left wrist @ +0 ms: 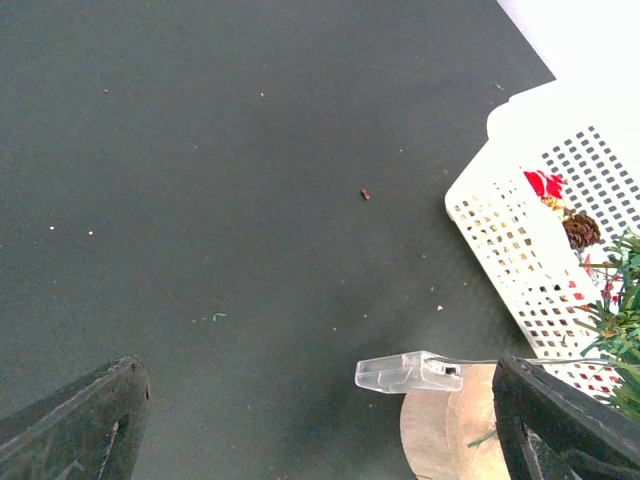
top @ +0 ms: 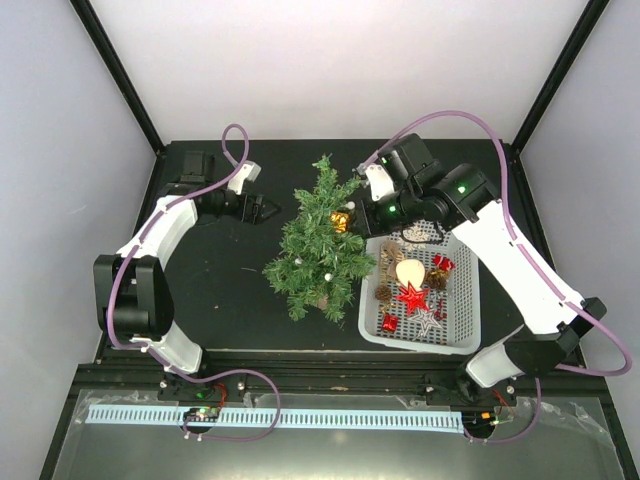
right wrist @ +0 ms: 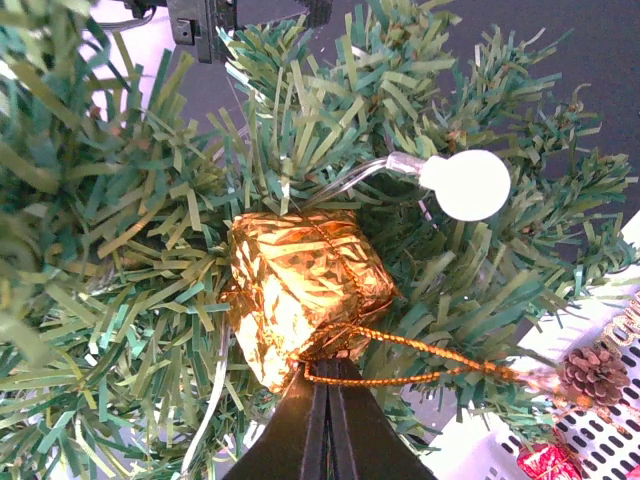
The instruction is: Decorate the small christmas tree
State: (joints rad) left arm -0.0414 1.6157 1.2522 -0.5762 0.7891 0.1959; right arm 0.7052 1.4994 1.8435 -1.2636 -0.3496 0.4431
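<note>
Right gripper: nearest to us, its fingers pressed together on the cord of the gold parcel, which sits in among the needles.
Small christmas tree: we see it standing on the black table between the two arms, just beside the white basket; its tan base rests on the table.
Lamp: a round white bulb on a clear stalk, just above the parcel.
Left gripper: fingers spread wide, nothing between them, near the tree's far left side.
Clear clip: lies at the edge of the base.
Basket contents: we make out a red star, a pine cone and a cream-coloured ornament.
</note>
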